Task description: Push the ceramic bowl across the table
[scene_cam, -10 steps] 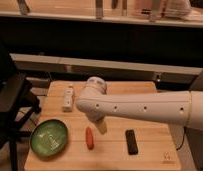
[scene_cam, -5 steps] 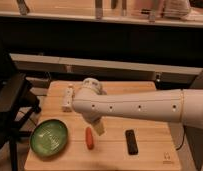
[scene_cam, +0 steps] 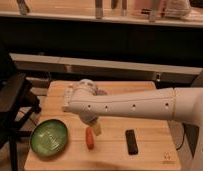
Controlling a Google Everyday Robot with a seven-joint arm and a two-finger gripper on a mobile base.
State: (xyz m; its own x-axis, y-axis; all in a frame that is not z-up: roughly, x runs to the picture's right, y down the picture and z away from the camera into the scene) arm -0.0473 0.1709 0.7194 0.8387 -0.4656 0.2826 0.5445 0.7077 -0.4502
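The green ceramic bowl point(scene_cam: 50, 137) sits on the near left corner of the light wooden table point(scene_cam: 145, 125). My white arm reaches in from the right across the middle of the table. The gripper point(scene_cam: 95, 127) hangs below the arm's end, above the table and to the right of the bowl, a short gap away from its rim. It is not touching the bowl. Most of the gripper is hidden under the arm.
A small orange-red object point(scene_cam: 89, 138) lies just below the gripper, between it and the front edge. A black rectangular object point(scene_cam: 131, 141) lies to the right. A white bottle point(scene_cam: 69, 95) lies behind the arm at the back left. A dark chair point(scene_cam: 15, 102) stands left of the table.
The arm has shifted a little to the left, bringing the gripper closer to the bowl. The bowl and the other objects have not moved.
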